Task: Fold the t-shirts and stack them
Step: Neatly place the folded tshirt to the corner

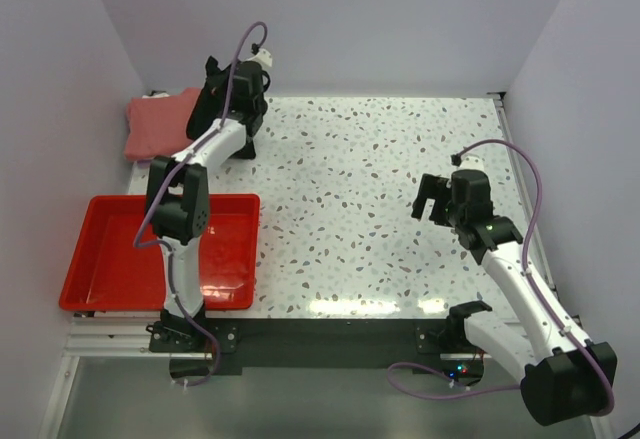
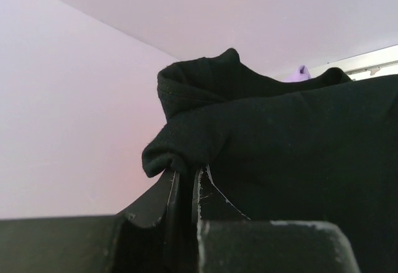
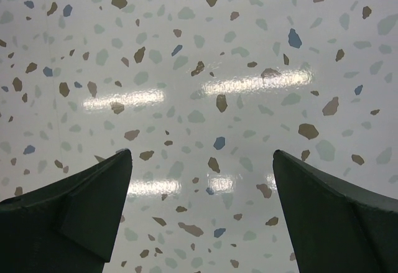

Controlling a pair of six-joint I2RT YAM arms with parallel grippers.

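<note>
The black t-shirt hangs bunched at the back left of the table, partly over the edge of the folded salmon-pink t-shirt. My left gripper is shut on a fold of the black t-shirt. In the left wrist view the black cloth fills the right side and is pinched between the closed jaws of the left gripper. No white label shows. My right gripper is open and empty over bare table at the right; the right wrist view shows the right gripper with only speckled table between the fingers.
A red plastic tray sits at the front left, with the left arm's lower links over it. Pale walls close in the back and both sides. The speckled tabletop spans the middle.
</note>
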